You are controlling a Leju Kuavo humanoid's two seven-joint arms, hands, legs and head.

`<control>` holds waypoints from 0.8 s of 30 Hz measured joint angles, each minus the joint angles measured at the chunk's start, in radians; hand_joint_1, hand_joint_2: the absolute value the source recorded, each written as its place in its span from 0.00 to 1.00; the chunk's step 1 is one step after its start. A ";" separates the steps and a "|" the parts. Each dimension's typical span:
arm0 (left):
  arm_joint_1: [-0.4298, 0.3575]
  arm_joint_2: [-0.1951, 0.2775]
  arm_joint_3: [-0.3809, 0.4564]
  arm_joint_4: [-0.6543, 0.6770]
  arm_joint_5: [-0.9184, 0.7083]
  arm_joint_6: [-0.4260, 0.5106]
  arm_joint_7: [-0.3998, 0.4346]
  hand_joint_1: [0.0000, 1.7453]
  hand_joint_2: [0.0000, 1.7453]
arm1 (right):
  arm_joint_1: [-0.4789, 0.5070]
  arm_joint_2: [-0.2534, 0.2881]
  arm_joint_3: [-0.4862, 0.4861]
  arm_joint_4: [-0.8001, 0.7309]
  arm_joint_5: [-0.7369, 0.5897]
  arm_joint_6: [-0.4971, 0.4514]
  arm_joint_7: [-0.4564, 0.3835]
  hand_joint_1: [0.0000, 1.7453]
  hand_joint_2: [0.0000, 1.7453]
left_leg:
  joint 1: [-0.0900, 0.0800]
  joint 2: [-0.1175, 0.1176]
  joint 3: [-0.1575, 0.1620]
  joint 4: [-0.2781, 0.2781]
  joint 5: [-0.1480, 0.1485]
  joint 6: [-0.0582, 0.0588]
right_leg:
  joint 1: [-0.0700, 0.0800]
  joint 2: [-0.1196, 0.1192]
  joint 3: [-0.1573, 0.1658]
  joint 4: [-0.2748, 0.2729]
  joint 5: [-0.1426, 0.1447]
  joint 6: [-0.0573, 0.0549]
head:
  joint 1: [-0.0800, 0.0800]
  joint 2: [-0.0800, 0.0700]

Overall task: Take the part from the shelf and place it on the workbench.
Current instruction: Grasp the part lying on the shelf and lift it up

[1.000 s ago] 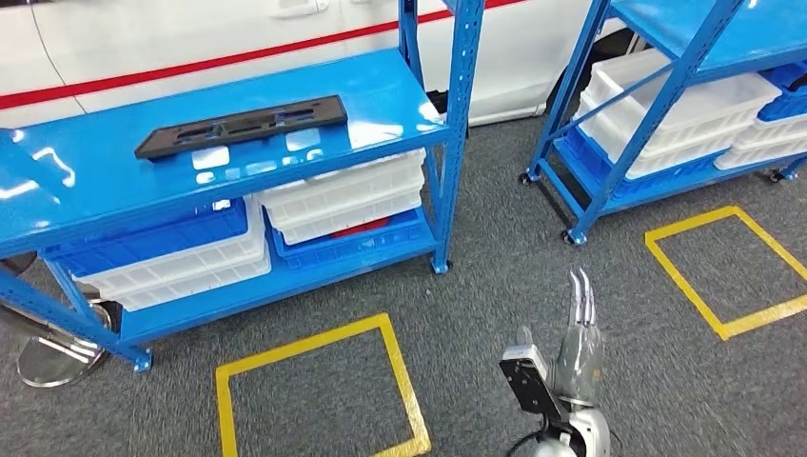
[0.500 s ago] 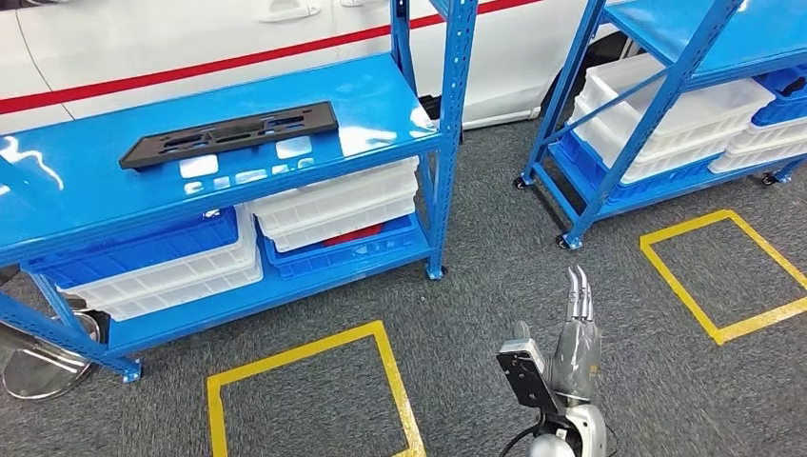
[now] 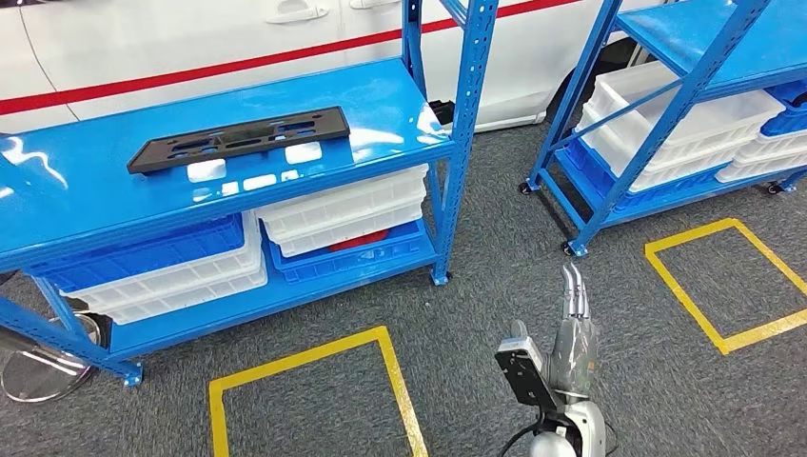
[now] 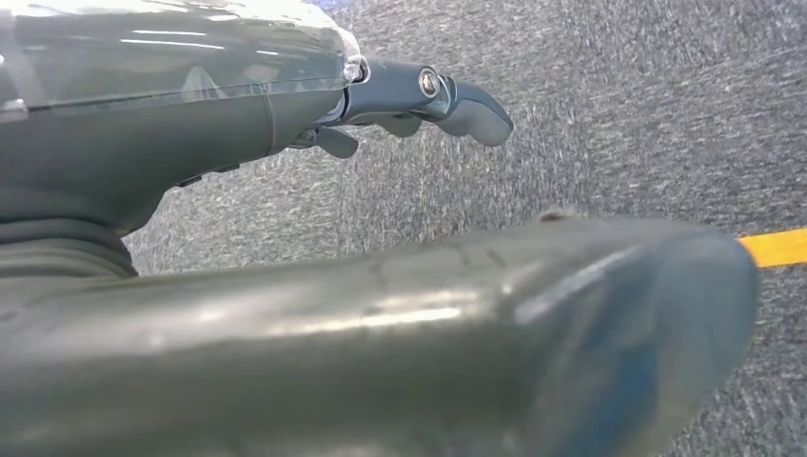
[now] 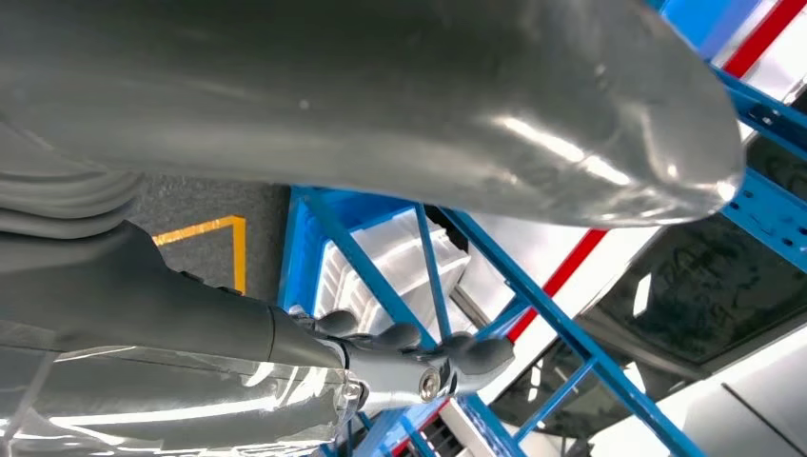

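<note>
Lying flat on the glossy blue metal shelf [image 3: 381,95], the long black perforated plastic part [image 3: 238,140] sits well beyond and left of the empty, straight-fingered right hand [image 3: 574,328].

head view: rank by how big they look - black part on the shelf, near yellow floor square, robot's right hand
1. Yellow floor square, largest, though cut off by the picture's edge.
2. Black part, long and narrow.
3. Right hand, smallest, although nearest the camera.

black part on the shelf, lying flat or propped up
Lying flat. The black part rests full length on the blue shelf top, with nothing under either end and no hand touching it.
</note>
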 joint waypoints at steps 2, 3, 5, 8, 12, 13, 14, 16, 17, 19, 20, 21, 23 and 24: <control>-0.001 0.000 0.001 0.000 0.003 0.000 -0.003 0.00 0.00 | -0.002 0.001 0.000 -0.001 0.009 0.007 -0.002 0.00 0.00 | 0.001 -0.002 0.002 0.000 -0.005 -0.010 | -0.001 -0.004 0.004 -0.009 -0.002 -0.008 | 0.000 0.000; -0.001 0.000 0.001 0.000 0.004 0.000 -0.005 0.00 0.00 | -0.004 0.002 0.001 -0.002 0.013 0.010 -0.003 0.00 0.00 | 0.002 -0.002 0.000 0.011 -0.012 -0.015 | -0.004 -0.007 0.010 -0.014 -0.004 -0.013 | 0.000 0.000; -0.001 0.000 0.002 0.000 0.005 -0.001 -0.011 0.00 0.00 | -0.008 0.006 0.001 -0.003 0.018 0.012 -0.003 0.00 0.00 | 0.005 -0.001 -0.036 0.091 -0.054 -0.026 | -0.009 -0.019 0.022 -0.022 -0.008 -0.023 | -0.001 0.000; 0.001 -0.002 0.003 0.000 0.005 -0.006 -0.018 0.00 0.00 | -0.010 0.008 0.001 -0.004 0.024 0.012 -0.003 0.00 0.00 | 0.014 0.001 -0.143 0.274 -0.116 -0.037 | -0.009 -0.038 0.036 -0.022 -0.021 -0.027 | -0.001 0.000; 0.005 -0.002 0.003 0.000 0.005 -0.011 -0.020 0.00 0.00 | -0.010 0.009 0.001 -0.004 0.028 0.012 -0.003 0.00 0.00 | 0.017 0.029 -0.103 0.133 0.011 -0.040 | -0.012 -0.066 0.073 -0.023 -0.049 -0.015 | -0.001 0.000; 0.004 -0.002 0.003 0.000 0.005 -0.012 -0.020 0.00 0.00 | -0.010 0.009 0.001 -0.004 0.028 0.012 -0.003 0.00 0.00 | 0.013 0.048 -0.075 0.071 0.037 -0.036 | -0.011 -0.073 0.083 -0.022 -0.057 -0.009 | -0.001 0.000; 0.002 -0.003 0.003 0.001 0.005 -0.012 -0.020 0.00 0.00 | -0.011 0.009 0.001 -0.004 0.029 0.012 -0.004 0.00 0.00 | 0.009 0.062 -0.058 0.032 0.049 -0.029 | -0.009 -0.081 0.089 -0.023 -0.063 -0.002 | -0.001 0.000; -0.001 -0.003 0.003 0.001 0.005 -0.013 -0.020 0.00 0.00 | -0.013 0.009 0.000 -0.004 0.030 0.012 -0.004 0.00 0.00 | 0.001 0.065 -0.056 0.018 0.043 -0.012 | -0.004 -0.098 0.096 -0.026 -0.070 0.009 | -0.001 0.000; -0.001 -0.003 0.004 0.001 0.005 -0.013 -0.020 0.00 0.00 | -0.013 0.009 0.000 -0.005 0.030 0.012 -0.004 0.00 0.00 | 0.002 0.053 -0.056 0.017 0.042 -0.003 | -0.004 -0.107 0.100 -0.028 -0.075 0.015 | -0.001 0.000; 0.001 -0.004 0.004 0.001 0.006 -0.013 -0.020 0.00 0.00 | -0.016 0.009 0.000 -0.007 0.030 0.012 -0.004 0.00 0.00 | 0.004 0.031 -0.049 0.009 0.041 0.009 | -0.007 -0.085 0.093 0.002 -0.099 0.025 | 0.000 0.000; 0.001 -0.004 0.004 0.001 0.006 -0.013 -0.020 0.00 0.00 | -0.016 0.008 0.000 -0.008 0.030 0.012 -0.004 0.00 0.00 | 0.006 0.021 -0.044 0.006 0.040 0.015 | -0.009 -0.062 0.072 0.046 -0.122 0.028 | 0.001 0.000; 0.000 -0.004 0.004 0.001 0.006 -0.013 -0.020 0.00 0.00 | -0.016 0.008 0.000 -0.008 0.030 0.012 -0.005 0.00 0.00 | 0.006 0.011 -0.041 0.006 0.037 0.020 | -0.009 -0.037 0.036 0.112 -0.149 0.029 | 0.001 0.000; -0.001 -0.005 0.004 0.001 0.006 -0.014 -0.020 0.00 0.00 | -0.012 0.008 -0.001 -0.008 0.030 0.012 -0.005 0.00 0.00 | 0.003 -0.013 -0.036 0.006 0.032 0.026 | -0.008 -0.015 -0.051 0.242 -0.184 0.028 | 0.001 0.000; -0.001 -0.005 0.004 0.001 0.006 -0.014 -0.020 0.00 0.00 | -0.011 0.008 -0.001 -0.008 0.030 0.012 -0.005 0.00 0.00 | 0.001 -0.027 -0.031 0.006 0.029 0.028 | -0.008 -0.012 -0.080 0.269 -0.173 0.026 | 0.001 0.000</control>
